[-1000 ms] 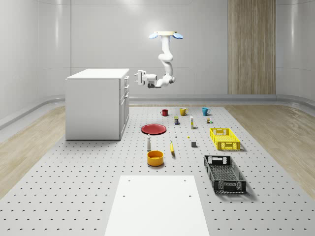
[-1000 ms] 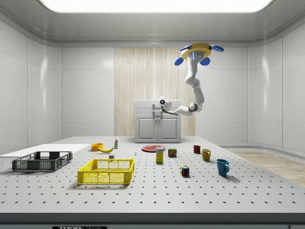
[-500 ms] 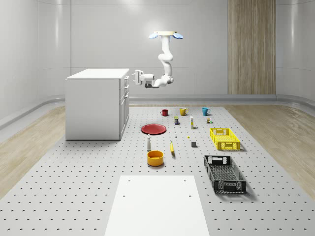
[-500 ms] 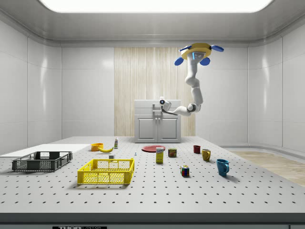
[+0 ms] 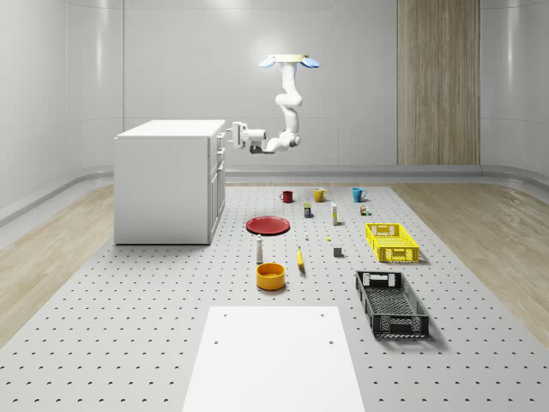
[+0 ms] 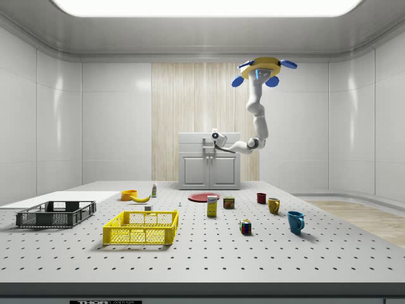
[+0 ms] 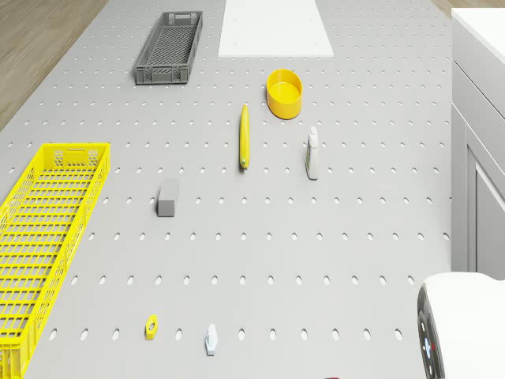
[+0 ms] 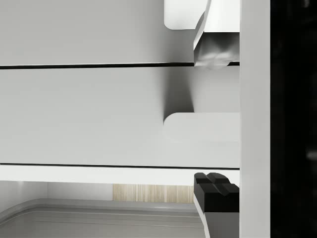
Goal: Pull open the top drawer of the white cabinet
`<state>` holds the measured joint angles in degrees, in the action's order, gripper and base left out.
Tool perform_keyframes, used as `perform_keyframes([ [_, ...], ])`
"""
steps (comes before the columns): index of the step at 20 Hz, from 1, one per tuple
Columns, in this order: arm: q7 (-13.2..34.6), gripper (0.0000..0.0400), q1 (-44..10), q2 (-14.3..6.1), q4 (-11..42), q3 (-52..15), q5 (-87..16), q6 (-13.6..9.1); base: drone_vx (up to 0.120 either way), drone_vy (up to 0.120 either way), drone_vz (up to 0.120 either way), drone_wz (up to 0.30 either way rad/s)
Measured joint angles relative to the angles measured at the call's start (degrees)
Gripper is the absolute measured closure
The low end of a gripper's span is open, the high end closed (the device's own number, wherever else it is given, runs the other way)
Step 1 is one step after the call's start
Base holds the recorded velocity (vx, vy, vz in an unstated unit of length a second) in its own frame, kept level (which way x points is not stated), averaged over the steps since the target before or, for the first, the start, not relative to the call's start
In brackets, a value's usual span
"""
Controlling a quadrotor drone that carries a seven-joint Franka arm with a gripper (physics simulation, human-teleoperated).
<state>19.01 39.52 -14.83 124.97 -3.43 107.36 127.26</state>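
The drone (image 5: 289, 61) hovers high above the far part of the table (image 5: 154, 343), beside the white cabinet (image 5: 163, 184) and over the red mug. Its arm (image 5: 290, 107) hangs down and bends toward the cabinet front, bringing the end effector (image 5: 232, 135) level with the top drawer (image 5: 220, 139), right at the drawer face. In the wrist view, the drawer handle (image 8: 200, 126) lies between the two fingers (image 8: 215, 191), which stand apart on either side of it without closing on it: the end effector is released. The top drawer sits flush with the cabinet front, not pulled out. The cabinet stands at the far end of the table on the whole-scene view's left. In the side view the end effector (image 6: 212, 140) meets the cabinet's upper front.
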Motion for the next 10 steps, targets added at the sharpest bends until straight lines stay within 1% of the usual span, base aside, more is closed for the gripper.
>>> perform_keyframes([
  [5, -0.2, 0.0095, -1.1, 1.5, -1.6, -2.1, 0.9, 0.8, 0.000, 0.000, 0.000, 0.000],
  [10, -0.3, 0.0095, -2.4, 2.0, -2.1, -3.7, 1.2, 0.9, 0.000, 0.000, 0.000, 0.000],
])
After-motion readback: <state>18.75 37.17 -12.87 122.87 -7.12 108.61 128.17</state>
